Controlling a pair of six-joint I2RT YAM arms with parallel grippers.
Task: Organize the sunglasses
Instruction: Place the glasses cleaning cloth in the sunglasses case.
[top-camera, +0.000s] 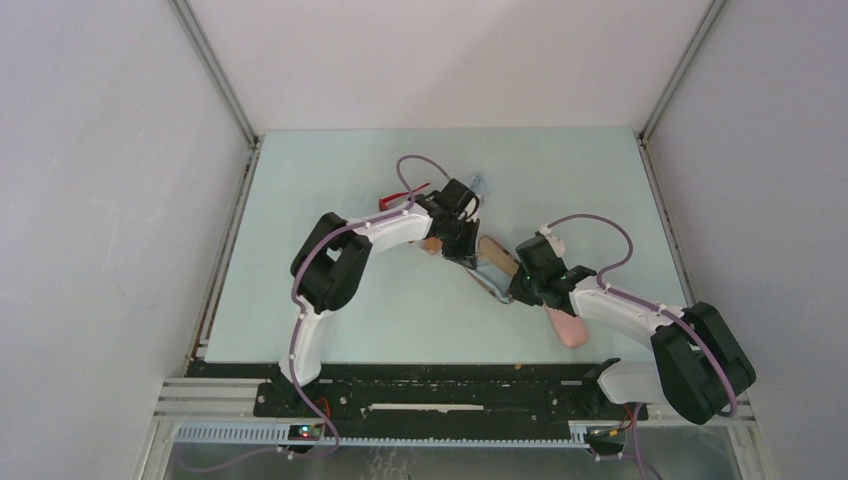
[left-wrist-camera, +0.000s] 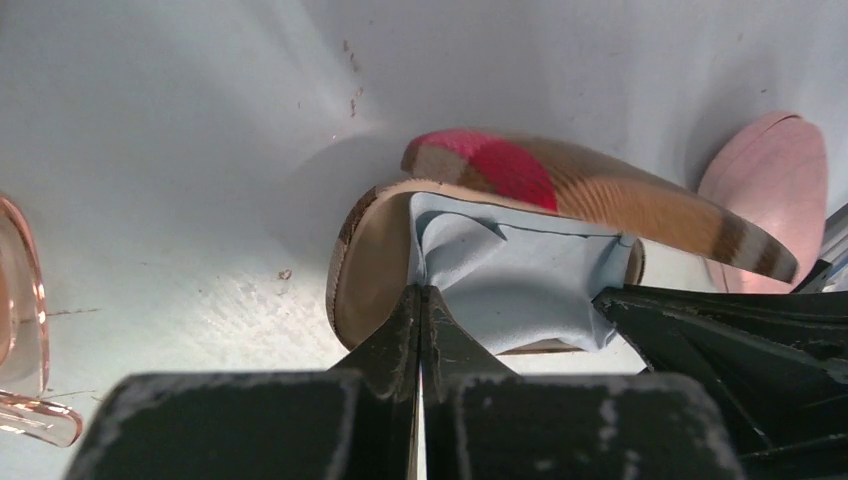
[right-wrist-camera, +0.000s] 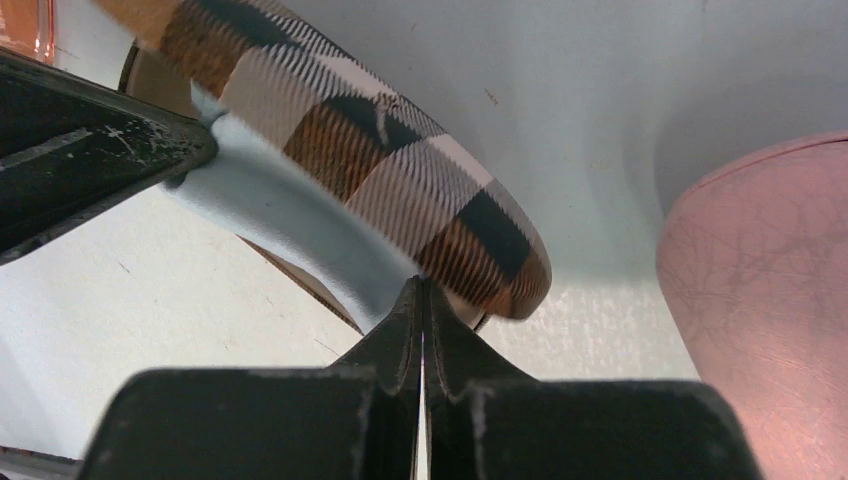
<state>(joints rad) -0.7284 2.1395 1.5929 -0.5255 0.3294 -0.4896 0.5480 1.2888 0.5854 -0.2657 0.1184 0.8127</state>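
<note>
Table pale green – plaid case open at centre, long axis slanting far-left to near-right. Pink case just near-right of it. Red sunglasses beyond the left forearm, long axis roughly left-right, partly hidden. Orange-tinted pair left of the plaid case, axis unclear. Left gripper pinched tight on the pale blue cloth inside the case; right gripper – closed on the cloth's other end.
</note>
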